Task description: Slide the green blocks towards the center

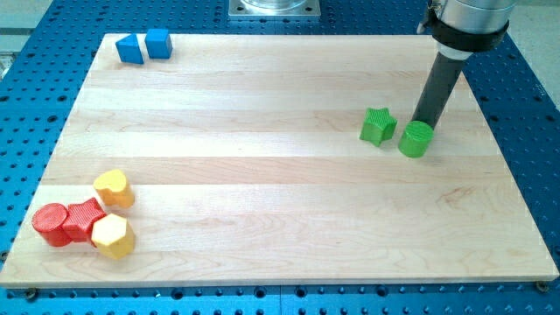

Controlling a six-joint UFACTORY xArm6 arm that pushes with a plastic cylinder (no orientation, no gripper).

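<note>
In the camera view, my tip, a bare rod with no pincer to open or close, sits just behind the green cylinder, itself just right of the green star, so an off-centre push might slip past it; the cylinder hides the contact.

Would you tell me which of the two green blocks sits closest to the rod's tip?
The green cylinder, right of the green star; my tip sits just behind it at its upper right edge.
</note>
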